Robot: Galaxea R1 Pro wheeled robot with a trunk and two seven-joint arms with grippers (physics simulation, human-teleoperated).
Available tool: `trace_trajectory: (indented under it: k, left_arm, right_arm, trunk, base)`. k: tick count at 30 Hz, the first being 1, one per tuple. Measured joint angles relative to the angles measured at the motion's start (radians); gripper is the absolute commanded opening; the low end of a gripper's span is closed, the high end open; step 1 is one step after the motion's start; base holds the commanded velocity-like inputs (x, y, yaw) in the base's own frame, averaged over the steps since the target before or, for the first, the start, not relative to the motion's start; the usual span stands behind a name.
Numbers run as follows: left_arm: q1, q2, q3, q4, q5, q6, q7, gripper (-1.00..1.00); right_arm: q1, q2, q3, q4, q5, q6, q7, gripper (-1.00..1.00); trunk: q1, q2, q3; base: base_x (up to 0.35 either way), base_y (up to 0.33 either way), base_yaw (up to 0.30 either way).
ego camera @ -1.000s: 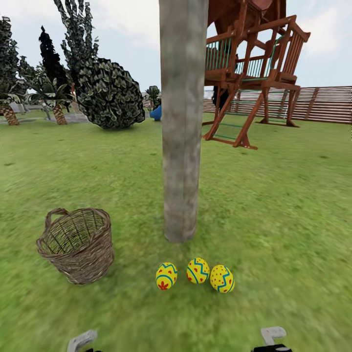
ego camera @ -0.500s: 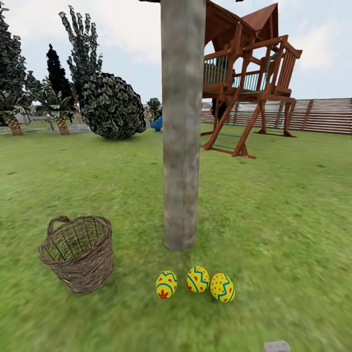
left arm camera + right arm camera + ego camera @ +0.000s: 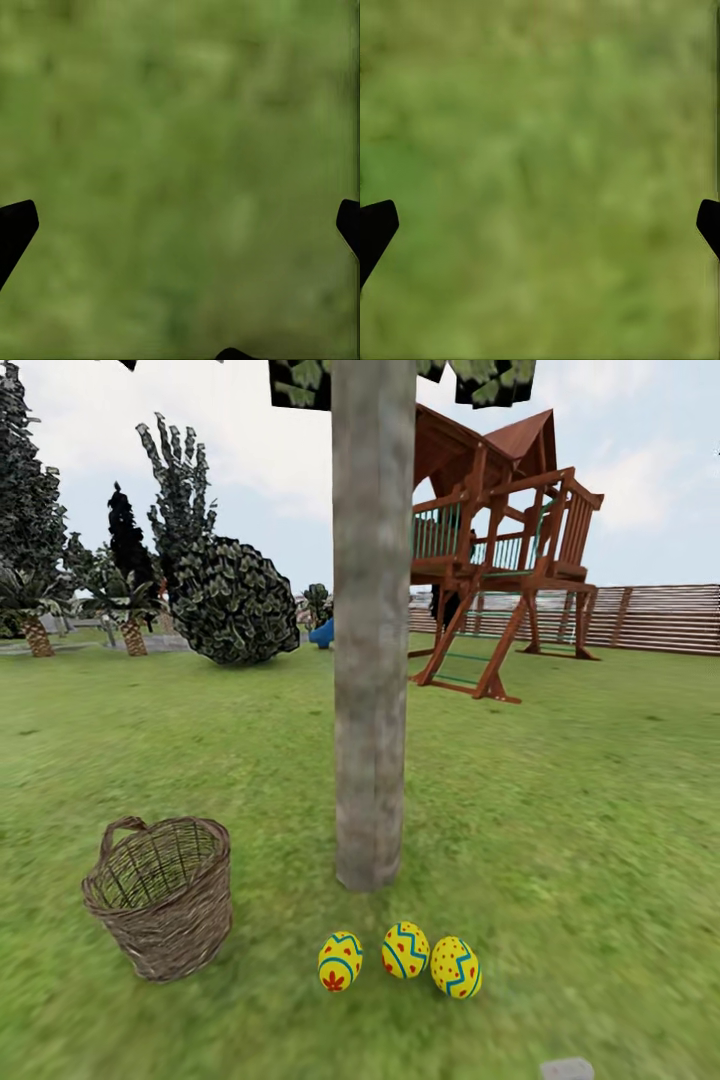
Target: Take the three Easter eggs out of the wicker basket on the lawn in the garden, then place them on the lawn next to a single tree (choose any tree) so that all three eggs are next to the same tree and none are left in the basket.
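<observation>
We see the lawn [image 3: 560,840] running out to a slat fence [image 3: 660,618] at the back. The tree [image 3: 372,630] stands upright mid-view, trunk base planted in the grass. Behind it to the right is a wooden play tower [image 3: 500,550], with a bit of blue slide [image 3: 320,632] showing left of the trunk. A round leafy bush [image 3: 232,602] and darker trees sit far left.

The wicker basket [image 3: 162,895] stands upright on the grass, left of the trunk and apart from it; we see nothing inside it through the open top. The three Easter eggs [image 3: 400,957] lie in a row on the grass just in front of the trunk base, close together, clear of the basket.

Both wrist views look onto blurred grass. The left gripper [image 3: 180,225] has its dark fingertips [image 3: 15,229] at opposite edges of its view: spread wide, nothing between them. The right gripper [image 3: 540,225] is the same, fingertips [image 3: 376,225] wide apart over bare grass, holding nothing. No egg lies near either gripper in the wrist views.

A small grey part shows at the head view's bottom edge, right of centre; we can't tell what it is.
</observation>
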Motion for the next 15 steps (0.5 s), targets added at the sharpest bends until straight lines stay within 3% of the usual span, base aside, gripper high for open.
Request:
trace_trajectory:
  k: [15]
  left_arm:
    - [0.0, -0.002, 0.0, 0.021, 0.0, -0.001, -0.001, 1.0]
  right_arm:
    - [0.006, 0.008, -0.004, 0.003, -0.011, 0.007, -0.004, 1.0]
  trunk:
    - [-0.007, 0.004, 0.041]
  base:
    - [0.0, 0.0, 0.0]
